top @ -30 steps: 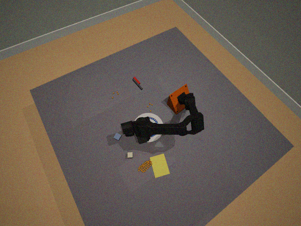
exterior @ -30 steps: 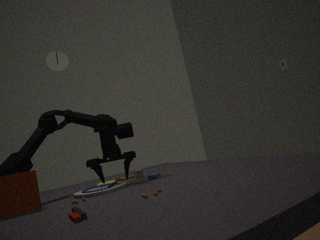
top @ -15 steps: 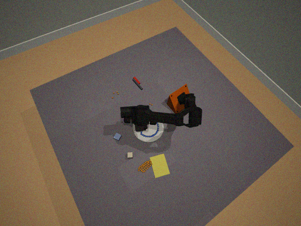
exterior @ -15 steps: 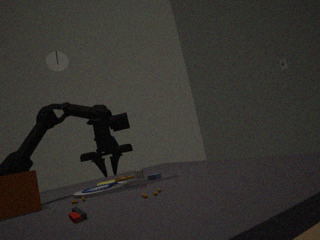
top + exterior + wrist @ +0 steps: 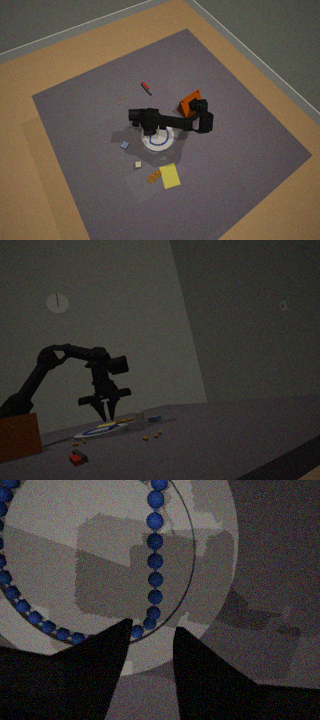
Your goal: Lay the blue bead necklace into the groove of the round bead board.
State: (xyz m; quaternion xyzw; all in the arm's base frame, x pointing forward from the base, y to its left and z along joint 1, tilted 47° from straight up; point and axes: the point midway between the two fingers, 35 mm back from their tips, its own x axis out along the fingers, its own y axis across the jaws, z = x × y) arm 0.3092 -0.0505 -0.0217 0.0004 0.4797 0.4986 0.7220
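Purple mat [image 5: 232, 144] over a tan floor carries the board [image 5: 169, 145], with the necklace [image 5: 157, 143] lying as a loop on it, apparently along the groove only in part, running inside it on one side, which suggests the laying is not yet done. Above it hangs the gripper [image 5: 108, 418], fingers narrowed and empty, clear of the beads. Nearby a yellow sheet [image 5: 169, 175], orange beads [image 5: 154, 176], two small blocks and a red-grey tool [image 5: 146, 88] obstruct nothing.
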